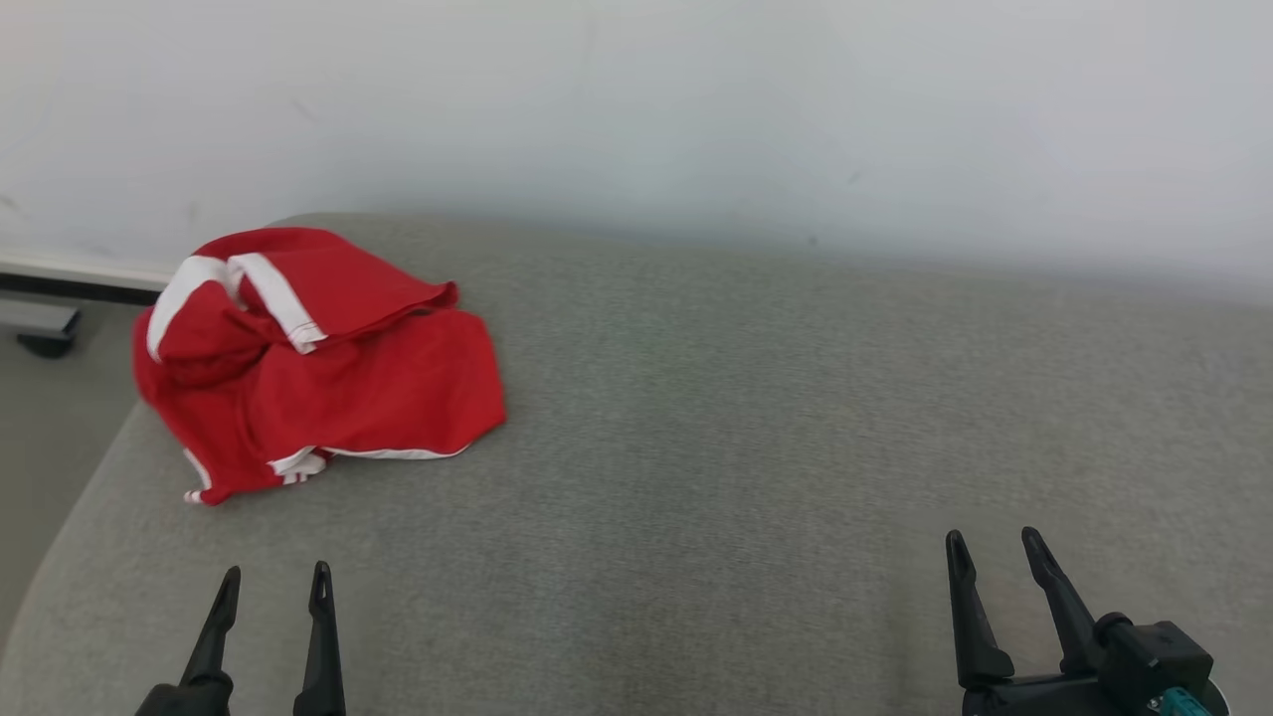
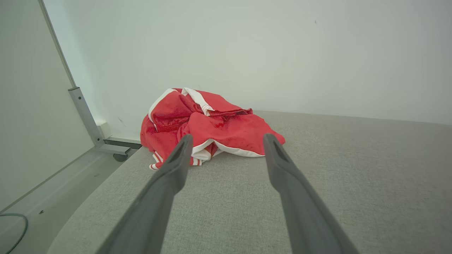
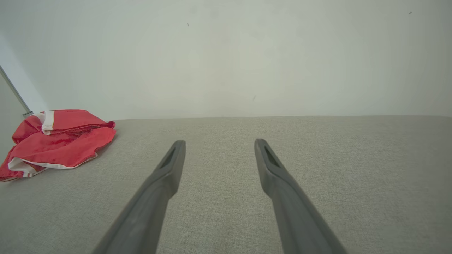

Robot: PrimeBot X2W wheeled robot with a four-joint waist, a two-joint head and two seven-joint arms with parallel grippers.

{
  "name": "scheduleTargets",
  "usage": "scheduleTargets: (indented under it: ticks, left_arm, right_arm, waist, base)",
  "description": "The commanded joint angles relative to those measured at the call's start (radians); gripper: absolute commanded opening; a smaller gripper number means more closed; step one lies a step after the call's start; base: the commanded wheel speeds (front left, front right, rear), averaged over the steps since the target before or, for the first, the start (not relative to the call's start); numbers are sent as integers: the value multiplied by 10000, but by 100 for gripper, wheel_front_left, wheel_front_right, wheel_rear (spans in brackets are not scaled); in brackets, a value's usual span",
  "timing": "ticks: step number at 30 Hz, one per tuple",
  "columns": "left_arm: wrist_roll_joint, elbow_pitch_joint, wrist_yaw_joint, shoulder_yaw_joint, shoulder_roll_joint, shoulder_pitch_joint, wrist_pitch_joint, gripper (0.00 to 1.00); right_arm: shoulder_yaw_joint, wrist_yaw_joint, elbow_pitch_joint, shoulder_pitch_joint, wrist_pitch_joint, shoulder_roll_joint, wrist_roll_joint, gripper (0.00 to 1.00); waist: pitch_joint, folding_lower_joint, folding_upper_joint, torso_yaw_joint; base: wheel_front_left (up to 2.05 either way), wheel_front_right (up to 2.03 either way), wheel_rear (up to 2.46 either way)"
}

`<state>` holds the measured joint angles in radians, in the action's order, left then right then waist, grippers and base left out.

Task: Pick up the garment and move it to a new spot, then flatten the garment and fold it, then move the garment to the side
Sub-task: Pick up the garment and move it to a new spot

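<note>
A crumpled red garment (image 1: 318, 363), slick knit w/ white trim, lies bunched just ahead of the left gripper (image 1: 277, 570) and well off to the left of the right gripper (image 1: 995, 537), touching neither, on a grey woven surface (image 1: 746, 447) w/ a rounded corner. Both grippers' dark tapered fingers stand spread wide, holding nothing. Folds hide the garment's cut; the left gripper's base is cropped at frame bottom.

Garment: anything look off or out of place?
The red garment lies crumpled in a heap at the far left corner of the grey surface, right by its edge. Nothing torn or spilled shows.
</note>
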<state>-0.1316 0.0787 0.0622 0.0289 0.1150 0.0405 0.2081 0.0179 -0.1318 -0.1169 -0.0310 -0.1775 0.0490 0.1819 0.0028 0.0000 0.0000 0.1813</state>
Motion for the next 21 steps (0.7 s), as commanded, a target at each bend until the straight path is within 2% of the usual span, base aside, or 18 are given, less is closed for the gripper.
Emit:
scheduleTargets:
  ticks: [1,21]
  left_arm:
    - [-99,7,-30,19,57,114,-30,100]
    - [-239,-83,-301,32,163,228,-95,100]
  right_arm:
    - [25,21,-33,-74,-69,24,37,100]
    - [169,21,-191,-49,-76,24,111,100]
  waist:
    - [-31,0,0,675]
    - [-96,0,0,2557]
  base:
    - [0,0,0]
    - [0,0,0]
